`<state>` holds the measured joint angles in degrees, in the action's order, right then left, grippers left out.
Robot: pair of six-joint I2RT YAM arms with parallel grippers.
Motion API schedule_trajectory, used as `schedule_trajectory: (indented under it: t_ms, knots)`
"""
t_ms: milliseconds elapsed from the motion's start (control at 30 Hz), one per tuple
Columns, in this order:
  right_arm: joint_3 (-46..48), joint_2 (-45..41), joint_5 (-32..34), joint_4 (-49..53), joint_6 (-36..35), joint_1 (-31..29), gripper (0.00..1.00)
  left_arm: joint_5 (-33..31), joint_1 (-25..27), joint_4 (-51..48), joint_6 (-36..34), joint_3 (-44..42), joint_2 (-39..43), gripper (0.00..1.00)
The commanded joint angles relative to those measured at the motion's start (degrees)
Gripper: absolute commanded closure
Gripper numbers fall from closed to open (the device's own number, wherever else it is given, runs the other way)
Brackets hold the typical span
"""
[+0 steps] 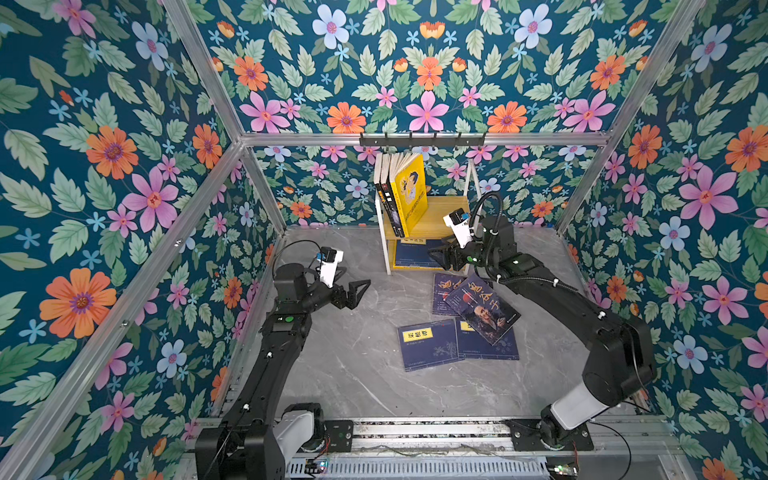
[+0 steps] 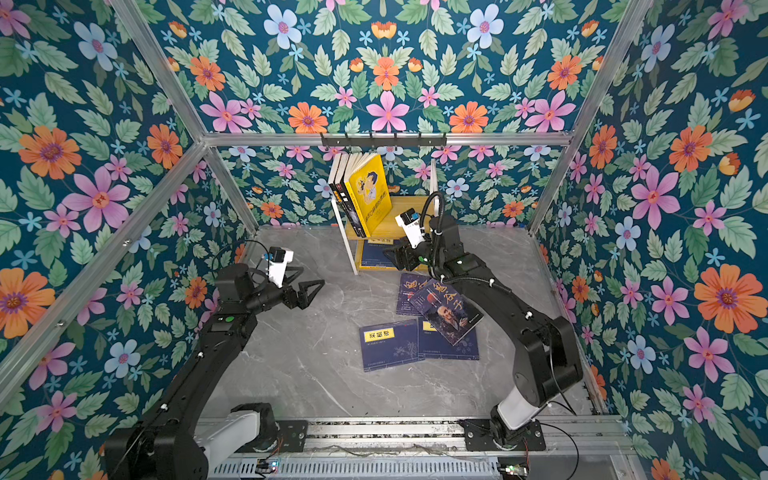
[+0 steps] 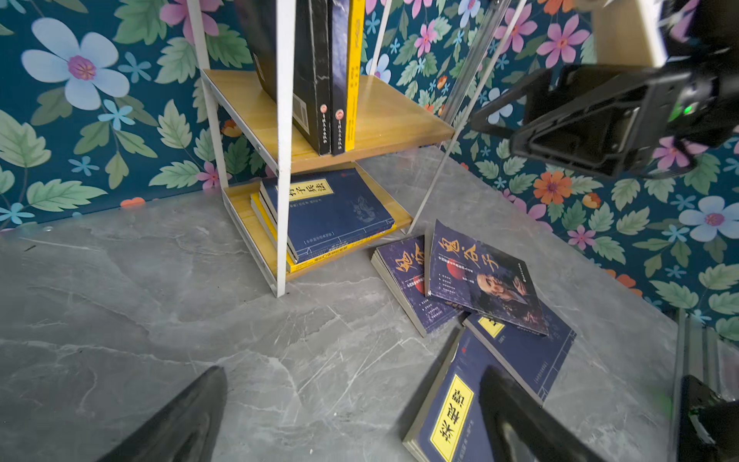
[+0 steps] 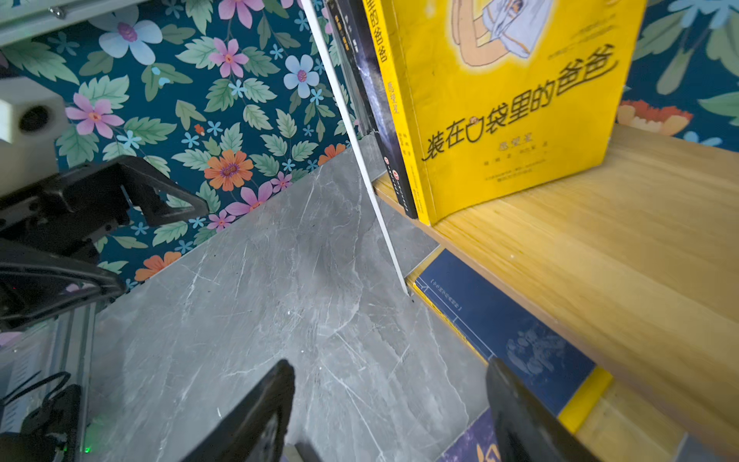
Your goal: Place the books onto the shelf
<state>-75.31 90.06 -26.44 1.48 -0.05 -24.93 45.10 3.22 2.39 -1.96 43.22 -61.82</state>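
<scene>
Unshelved books point(image 1: 484, 309): four, flat on the surface point(image 1: 353, 374), overlapping, just before the shelf point(image 1: 444, 210); top portrait cover's long axis diagonal.
Right gripper point(image 1: 441, 257): nearer, at about the upper board's height, books just behind it; jaws spread, empty.
Left gripper point(image 1: 353, 282): well apart; jaws spread, empty.

Four loose books point(image 3: 484, 276) are lying beside the shelf point(image 3: 282, 160)

We are seeing dark and yellow-spined books point(image 3: 320, 80) standing upright on the upper board point(image 3: 392, 120), while a navy book point(image 3: 336, 212) is lying atop a flat stack on the lower one. The loose four are overlapping each other on the grey floor point(image 3: 140, 300). Our left gripper point(image 3: 352, 384) is hanging with jaws wide apart, one finger point(image 3: 508, 416) showing over the nearest navy cover point(image 3: 452, 416)
</scene>
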Motion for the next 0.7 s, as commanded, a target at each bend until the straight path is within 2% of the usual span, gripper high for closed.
schedule_trajectory:
  t_ms: [0,433,667]
  knots:
    - [2.64,-2.95,4.05,4.59,5.43,0.38,0.25,-1.93,2.47,-2.24,-4.2,1.25,-1.63,0.0]
    - [16.91,-15.23,10.77,13.05,16.35,5.18,0.25,-8.31,13.69,-14.55,-15.14,12.26,-12.12,0.0]
    - [23.2,-18.15,10.59,16.26,22.39,12.07,0.25,-11.73,22.51,-16.37,-17.12,16.76,-18.4,0.0]
